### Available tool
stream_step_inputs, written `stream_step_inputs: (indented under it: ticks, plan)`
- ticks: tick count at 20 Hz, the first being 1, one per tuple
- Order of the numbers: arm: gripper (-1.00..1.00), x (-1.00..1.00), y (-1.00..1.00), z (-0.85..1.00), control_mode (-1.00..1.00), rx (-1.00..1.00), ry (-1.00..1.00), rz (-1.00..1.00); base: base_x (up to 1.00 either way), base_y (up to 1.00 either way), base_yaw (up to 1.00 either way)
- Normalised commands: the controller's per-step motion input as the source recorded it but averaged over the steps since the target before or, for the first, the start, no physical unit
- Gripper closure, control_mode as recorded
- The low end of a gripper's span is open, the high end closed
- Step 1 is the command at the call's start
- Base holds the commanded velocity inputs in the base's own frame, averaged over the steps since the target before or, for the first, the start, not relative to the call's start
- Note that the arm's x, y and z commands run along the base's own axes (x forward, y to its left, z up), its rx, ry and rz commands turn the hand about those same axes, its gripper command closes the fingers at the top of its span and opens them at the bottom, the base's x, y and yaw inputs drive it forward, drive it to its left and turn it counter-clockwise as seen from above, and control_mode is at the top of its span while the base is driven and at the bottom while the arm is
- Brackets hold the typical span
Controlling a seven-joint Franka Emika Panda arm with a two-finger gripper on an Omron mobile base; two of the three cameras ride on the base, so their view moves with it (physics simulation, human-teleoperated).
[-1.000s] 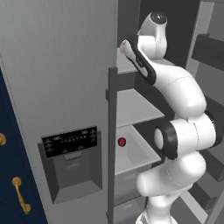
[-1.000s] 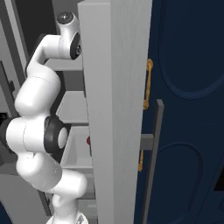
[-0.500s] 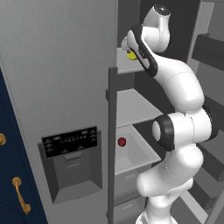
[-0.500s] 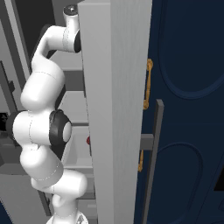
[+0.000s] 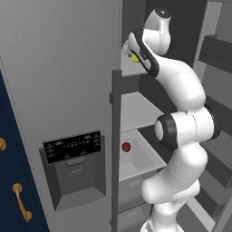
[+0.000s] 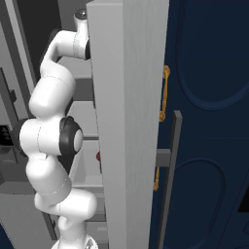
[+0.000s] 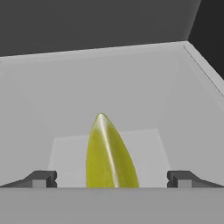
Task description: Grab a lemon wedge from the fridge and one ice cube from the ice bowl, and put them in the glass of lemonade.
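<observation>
Gripper [image 7: 111,178], jaws spread wide, straddles the lemon wedge [image 7: 108,153] lying on an upper fridge [image 5: 63,81] shelf [image 7: 109,83].

A tall grey side-by-side fridge [image 5: 59,90] stands with its right-hand door swung open, showing pale grey inner shelves; a black dispenser panel sits on its closed left door. On an upper shelf lies the lemon wedge [image 7: 108,153], a small bright yellow-green sliver with a pale ridge running to its pointed tip, seen end-on in the hand view.
</observation>
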Motion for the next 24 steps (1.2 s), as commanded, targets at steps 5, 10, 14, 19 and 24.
stream_step_inputs:
  ticks: [5,10,14,19,24]
  plan:
    - [-1.0,0.13,0.0,-0.16,-1.0,0.0,0.06,0.01,0.0,0.0,0.0]
    - [-1.0,0.05,0.0,-0.24,-1.0,0.0,0.0,0.0,0.0,0.0,0.0]
    - [-1.0,-0.04,0.0,0.0,-1.0,0.0,0.0,0.0,0.0,0.0,0.0]
    - [-1.0,-0.25,0.0,0.0,-1.0,0.0,0.0,0.0,0.0,0.0,0.0]
    - [-1.0,0.08,0.0,-0.06,-1.0,0.0,0.0,0.0,0.0,0.0,0.0]
